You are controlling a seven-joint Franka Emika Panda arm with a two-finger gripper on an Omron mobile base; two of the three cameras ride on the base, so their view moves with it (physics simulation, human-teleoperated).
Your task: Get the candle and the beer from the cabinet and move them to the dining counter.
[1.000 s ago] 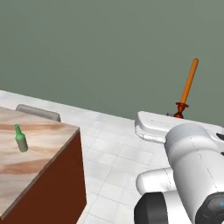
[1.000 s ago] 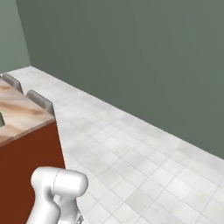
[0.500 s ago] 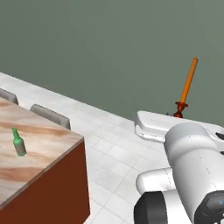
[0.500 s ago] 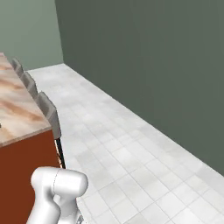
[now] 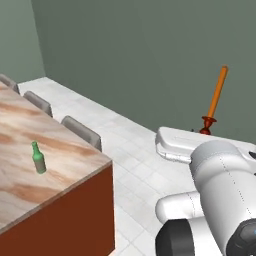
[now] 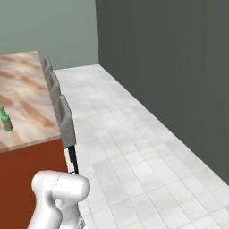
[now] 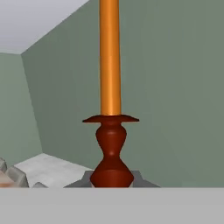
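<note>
The candle [image 7: 109,65], a thin orange taper on a dark red-brown holder, stands upright in my gripper [image 7: 112,179], which is shut on the holder's foot. In the left base view the candle [image 5: 217,97] rises above the white hand at the right, over the tiled floor and apart from the counter. The beer [image 5: 38,158], a small green bottle, stands upright on the dining counter [image 5: 25,125] at the left. From the right base view the beer [image 6: 5,119] stands near the slab's left side on the dining counter [image 6: 27,85]. The cabinet is out of view.
Grey stools [image 5: 81,131] [image 6: 65,118] line the counter's right side. A pale tiled floor [image 6: 134,143] runs between the counter and a dark green wall [image 6: 179,67]. The counter's red-brown end panel [image 5: 75,215] faces me.
The whole picture has shifted, so the camera has moved: the counter, its stools and the beer now show more fully in both base views. The candle stays upright in the shut gripper.
</note>
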